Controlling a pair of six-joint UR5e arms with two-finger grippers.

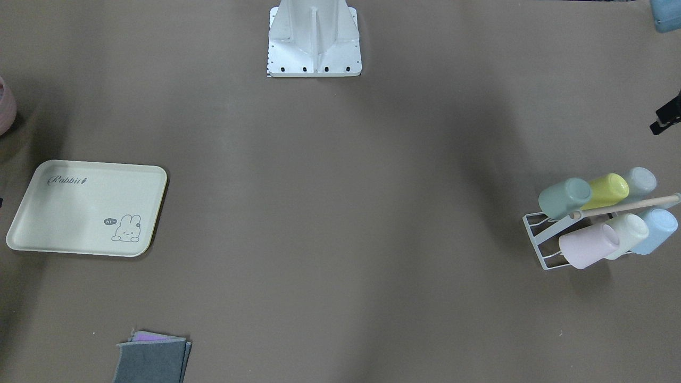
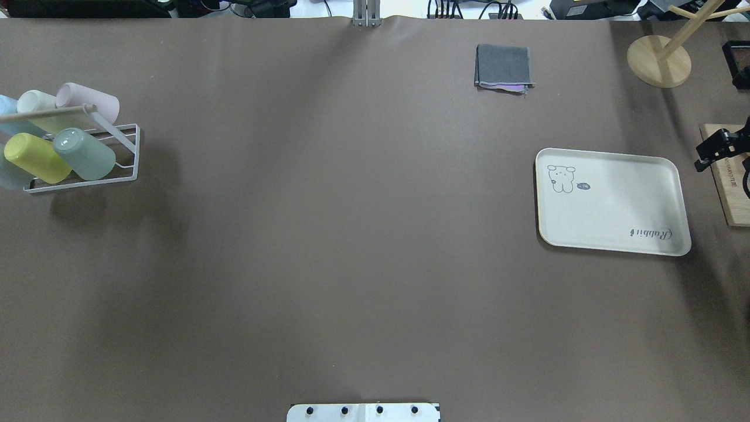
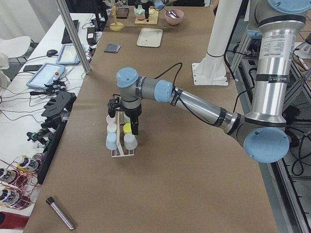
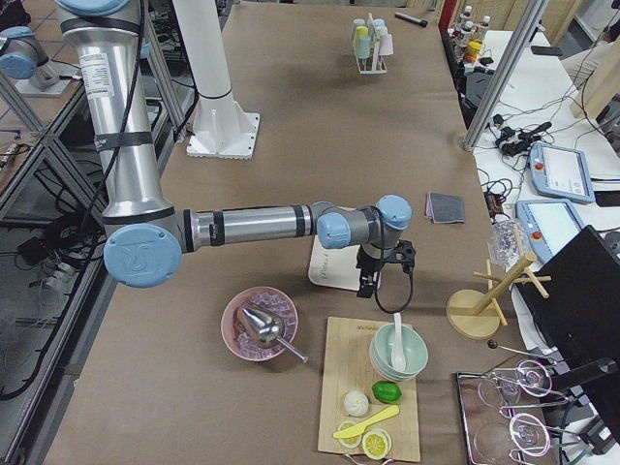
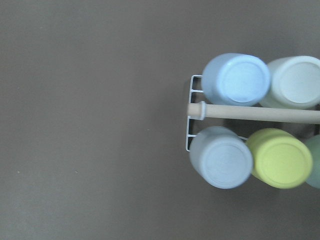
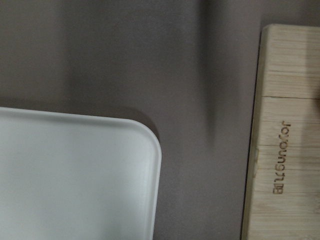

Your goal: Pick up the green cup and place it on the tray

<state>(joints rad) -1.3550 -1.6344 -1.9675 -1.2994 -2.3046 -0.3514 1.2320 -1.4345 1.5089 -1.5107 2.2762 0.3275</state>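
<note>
The green cup (image 1: 565,198) lies tilted on a white wire rack (image 1: 534,234) with several other cups, next to the yellow-green cup (image 1: 606,190). It also shows in the overhead view (image 2: 85,153) and at the left wrist view's right edge (image 5: 315,162). The cream tray (image 1: 85,207) lies flat and bare at the table's other end (image 2: 612,202). My left gripper (image 3: 125,115) hangs above the rack; only a black part shows in the front view (image 1: 665,118). My right gripper (image 2: 716,151) hangs beside the tray's outer edge (image 4: 373,283). I cannot tell whether either is open.
A folded grey cloth (image 2: 504,67) lies beyond the tray. A wooden cutting board (image 2: 732,181) lies right of the tray, a wooden stand (image 2: 659,58) behind it. A pink bowl (image 4: 260,325) sits near the board. The robot's base plate (image 1: 314,42) stands mid-table.
</note>
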